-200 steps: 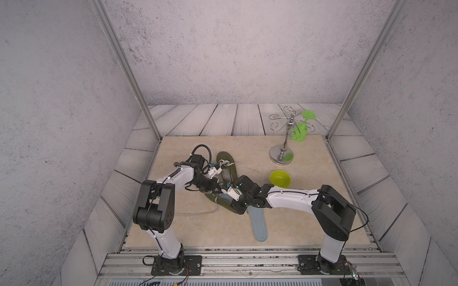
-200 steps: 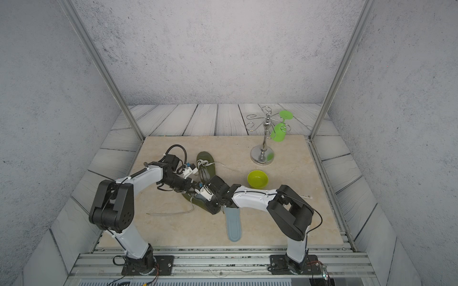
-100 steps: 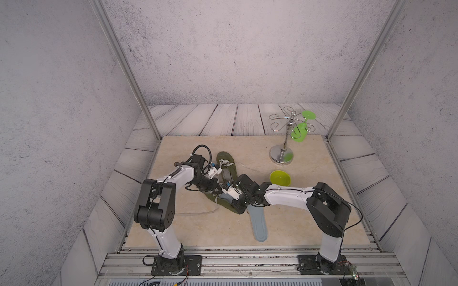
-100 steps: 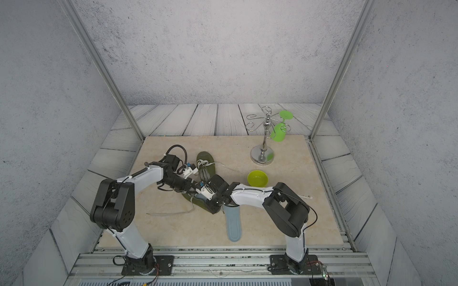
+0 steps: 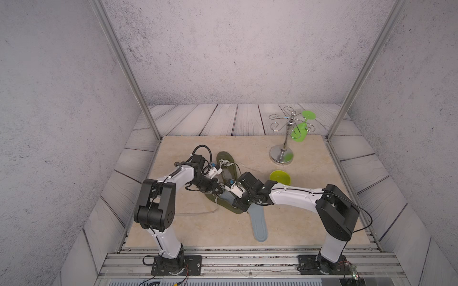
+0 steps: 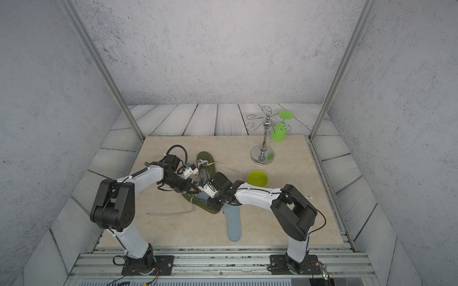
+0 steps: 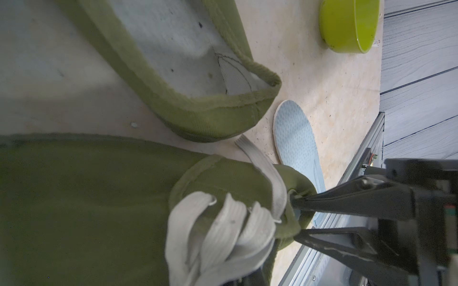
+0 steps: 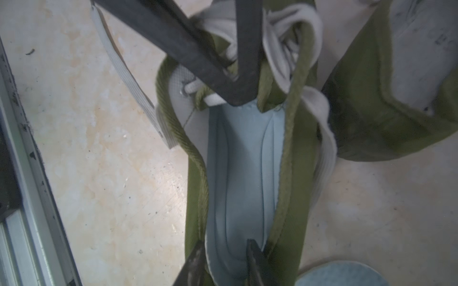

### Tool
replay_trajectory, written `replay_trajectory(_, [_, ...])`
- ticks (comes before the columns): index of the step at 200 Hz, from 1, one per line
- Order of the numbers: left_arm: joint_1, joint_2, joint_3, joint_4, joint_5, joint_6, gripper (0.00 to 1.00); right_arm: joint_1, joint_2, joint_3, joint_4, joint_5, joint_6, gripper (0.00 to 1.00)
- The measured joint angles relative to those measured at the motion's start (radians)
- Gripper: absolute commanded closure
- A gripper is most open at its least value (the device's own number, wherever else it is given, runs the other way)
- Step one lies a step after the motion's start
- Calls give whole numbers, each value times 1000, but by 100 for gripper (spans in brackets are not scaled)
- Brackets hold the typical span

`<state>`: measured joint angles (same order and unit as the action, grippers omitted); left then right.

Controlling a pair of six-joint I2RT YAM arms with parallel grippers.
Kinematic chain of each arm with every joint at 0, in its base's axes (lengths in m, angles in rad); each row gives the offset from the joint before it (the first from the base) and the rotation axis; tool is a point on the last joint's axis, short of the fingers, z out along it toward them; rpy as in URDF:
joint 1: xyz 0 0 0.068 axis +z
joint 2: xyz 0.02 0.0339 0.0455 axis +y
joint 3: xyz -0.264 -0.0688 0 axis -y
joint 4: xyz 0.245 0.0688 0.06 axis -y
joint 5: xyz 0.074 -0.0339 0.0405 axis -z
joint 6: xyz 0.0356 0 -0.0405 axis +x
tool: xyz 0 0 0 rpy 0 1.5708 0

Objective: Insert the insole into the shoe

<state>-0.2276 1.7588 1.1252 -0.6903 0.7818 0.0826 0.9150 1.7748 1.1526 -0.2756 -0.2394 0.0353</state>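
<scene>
An olive-green shoe (image 5: pixel 234 210) (image 6: pixel 212 210) lies in the middle of the mat with a pale blue insole (image 8: pixel 245 173) (image 5: pixel 226 196) lying flat inside it. My left gripper (image 5: pixel 219 190) (image 8: pixel 238 96) is shut on the shoe's tongue by the grey laces (image 7: pixel 223 222). At the heel, my right gripper (image 8: pixel 225 262) (image 5: pixel 239 204) (image 7: pixel 295 218) stands slightly open. One finger is on the insole's heel and the other is outside the heel's rim. A second blue insole (image 5: pixel 259 224) (image 6: pixel 234 225) (image 7: pixel 295 138) lies loose on the mat just beyond the heel.
A second green shoe (image 5: pixel 225 161) (image 6: pixel 205 158) (image 7: pixel 173 49) lies right behind the first, touching it. A lime bowl (image 5: pixel 280 177) (image 6: pixel 257 178) sits to the right. A chrome stand (image 5: pixel 282 154) holding a green glass (image 5: pixel 300 131) is at the back right. A loose lace (image 5: pixel 198 213) trails left.
My right gripper's jaws have parted at the insole's heel, where they were shut before. Both arms and the shoe have hardly moved.
</scene>
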Motion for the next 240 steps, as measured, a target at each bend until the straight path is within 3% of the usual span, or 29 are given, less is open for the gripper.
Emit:
replay_trajectory(58, [0,0,11,-16,-4,3,100,0,14,4,4,14,9,83])
replay_trajectory(97, [0,0,15,-19,-5,4,100,0,101,4,45,31,16,83])
replay_trajectory(240, [0,0,15,-18,-8,0,100,12,87,-15,82,105,37,84])
